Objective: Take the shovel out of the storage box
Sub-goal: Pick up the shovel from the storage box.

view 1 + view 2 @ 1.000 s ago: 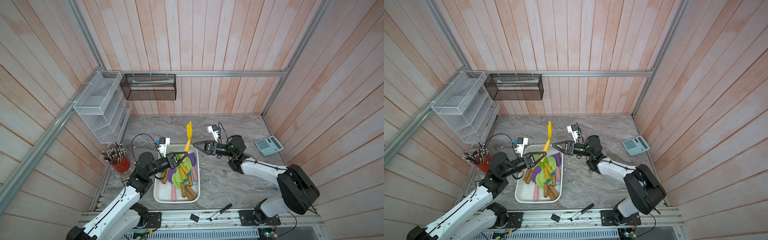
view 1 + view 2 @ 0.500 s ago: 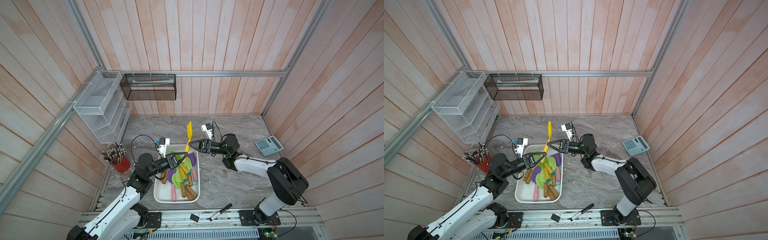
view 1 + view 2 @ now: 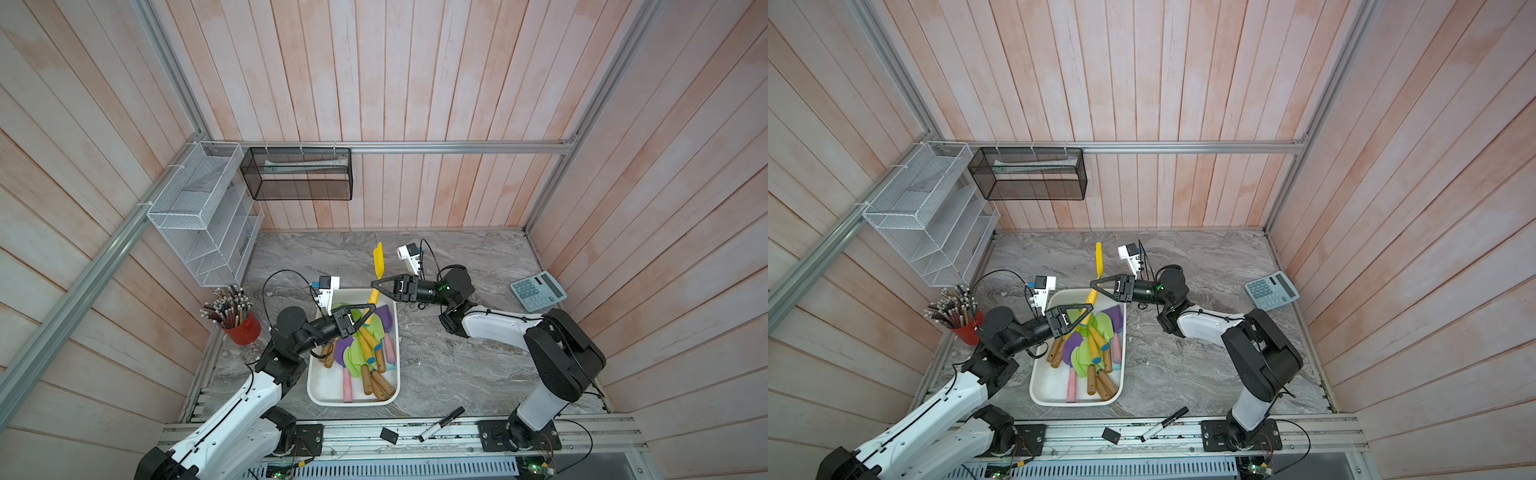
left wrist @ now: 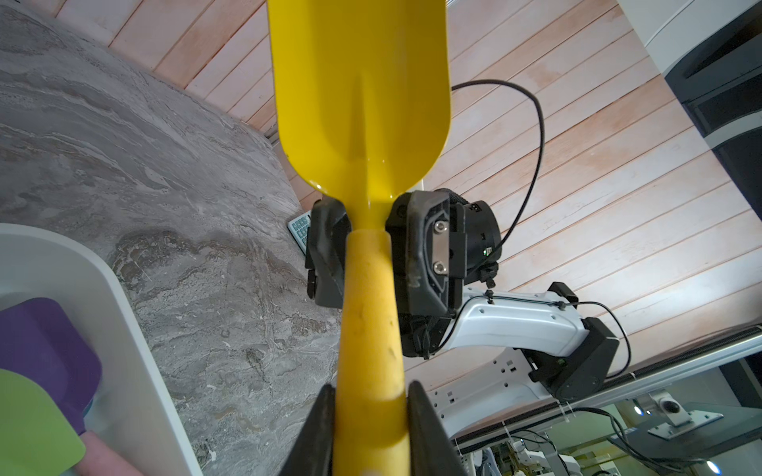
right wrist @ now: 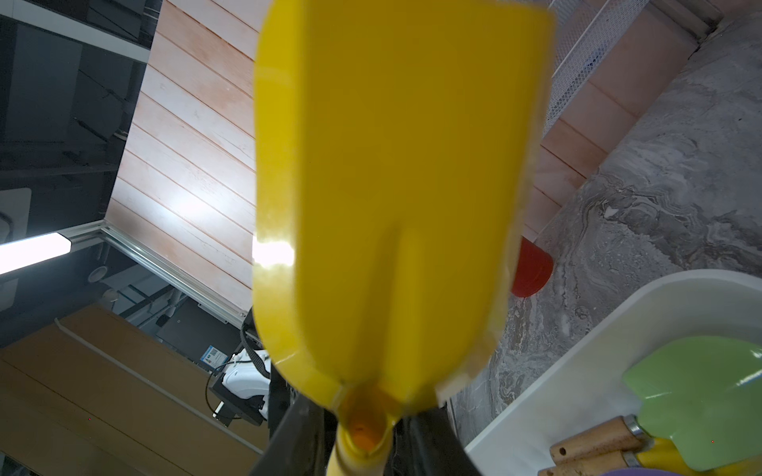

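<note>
The shovel [image 3: 377, 259] is gripped by the left claw [image 3: 371, 308]; release is best withheld until the right claw [image 3: 374, 284], whose hold cannot be told, is tight.

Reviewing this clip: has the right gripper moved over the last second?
Yes. The right gripper has shifted away from the calculator, toward the yellow shovel held up by the left gripper, and now flanks its neck.

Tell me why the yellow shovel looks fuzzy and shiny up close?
Right wrist view: the yellow shovel sits close to the lens and is blurred, with a white glare patch at its edge; left wrist view: sharper, with one small glint; both top views: crisp and evenly lit.
</note>
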You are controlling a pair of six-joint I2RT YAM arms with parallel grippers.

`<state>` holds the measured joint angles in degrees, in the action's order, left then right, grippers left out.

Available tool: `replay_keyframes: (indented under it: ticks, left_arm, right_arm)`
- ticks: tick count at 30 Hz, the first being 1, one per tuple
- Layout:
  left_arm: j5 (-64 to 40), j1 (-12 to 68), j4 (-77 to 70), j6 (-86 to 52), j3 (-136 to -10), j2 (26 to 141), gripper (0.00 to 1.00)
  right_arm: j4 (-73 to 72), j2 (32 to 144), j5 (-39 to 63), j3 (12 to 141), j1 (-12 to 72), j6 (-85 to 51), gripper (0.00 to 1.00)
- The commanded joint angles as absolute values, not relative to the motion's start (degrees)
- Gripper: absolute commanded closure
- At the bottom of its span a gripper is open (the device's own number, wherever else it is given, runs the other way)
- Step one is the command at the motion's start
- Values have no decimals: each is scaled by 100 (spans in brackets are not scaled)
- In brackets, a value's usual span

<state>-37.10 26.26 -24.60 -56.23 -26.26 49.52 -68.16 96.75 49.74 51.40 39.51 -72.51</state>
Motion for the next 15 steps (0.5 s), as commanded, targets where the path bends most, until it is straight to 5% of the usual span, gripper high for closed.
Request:
replay_keyframes:
  ticks: [1,7,12,15]
  left_arm:
    - [-3797,2611,-2657,-5616,-2533,4949,85]
    - [-3771,2611,-2540,-5569,-2511,4859,83]
    - [-3530,2598,-1827,-5198,-2715,4692,45]
    - [-3328,2538,-1217,-4876,-2926,4518,37]
  right_arm:
    - [-7109,9754,5058,5290,3997,-7299,70]
    - [-7090,9756,5026,5257,3999,-7312,87]
    - [-6858,9618,4946,5199,3929,-7173,88]
    - [-6696,9462,4926,5105,3745,-7115,88]
